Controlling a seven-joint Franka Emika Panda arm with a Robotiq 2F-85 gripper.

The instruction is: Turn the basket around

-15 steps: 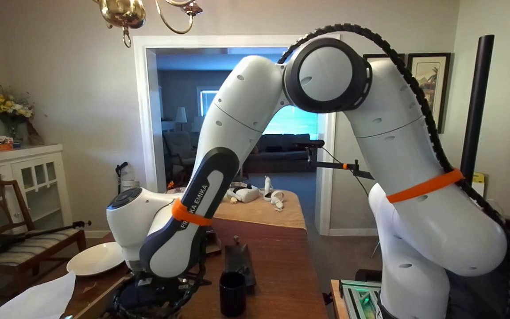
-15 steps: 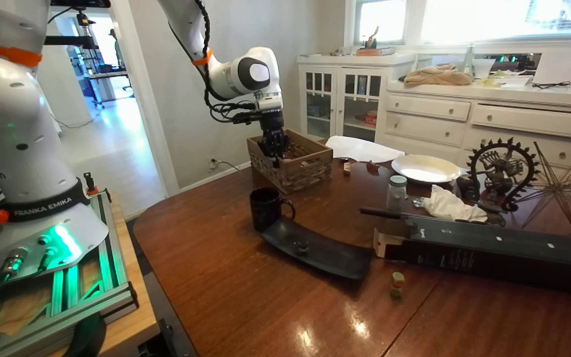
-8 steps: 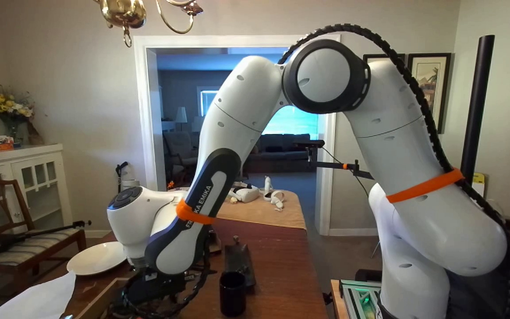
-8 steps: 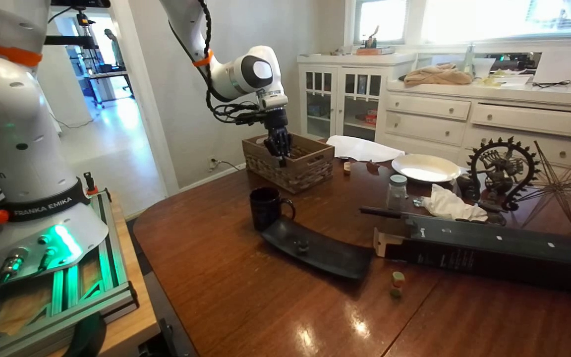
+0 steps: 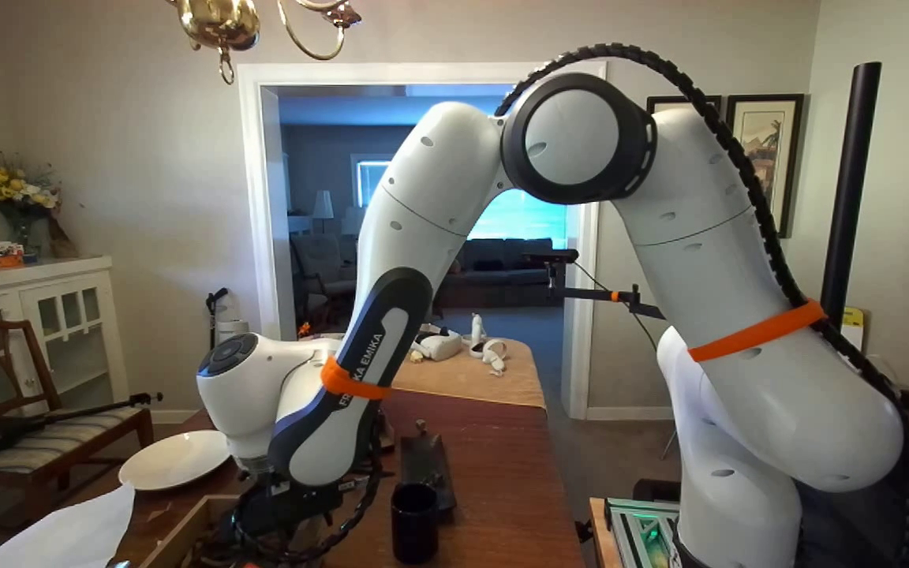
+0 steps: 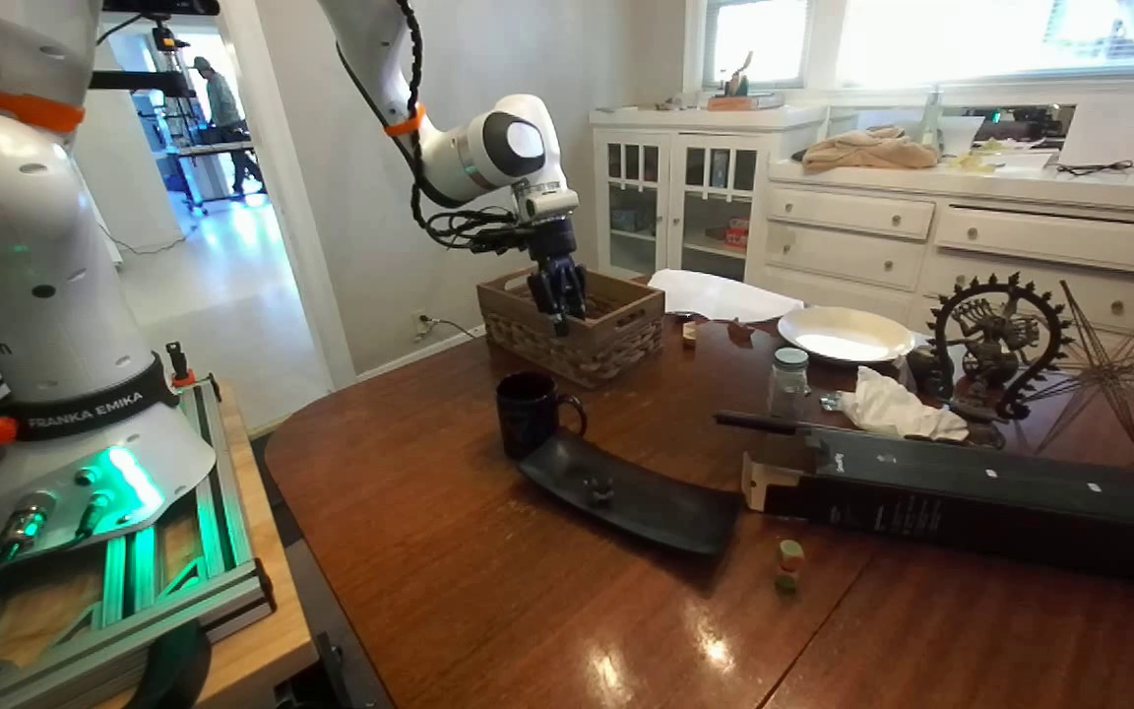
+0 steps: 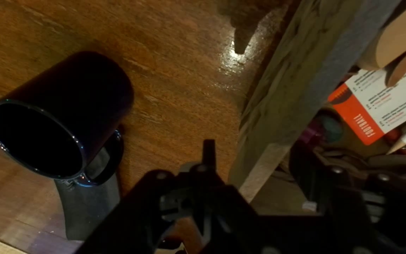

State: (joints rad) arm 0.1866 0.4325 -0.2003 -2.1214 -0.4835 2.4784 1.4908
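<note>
Evidently, the gripper (image 7: 253,145) had its jaws well apart, gripping nothing, with one wall of the basket (image 6: 616,356) between them; a black mug (image 6: 525,418) stood upright nearby.

In an exterior view the arm (image 5: 573,134) stands near, side-on, a doorway (image 5: 423,75) behind; in an exterior view a camera looks down across the table (image 6: 449,512) to cabinets (image 6: 848,212) — the wrist view looks down, close — all share the basket (image 6: 572,354).
</note>
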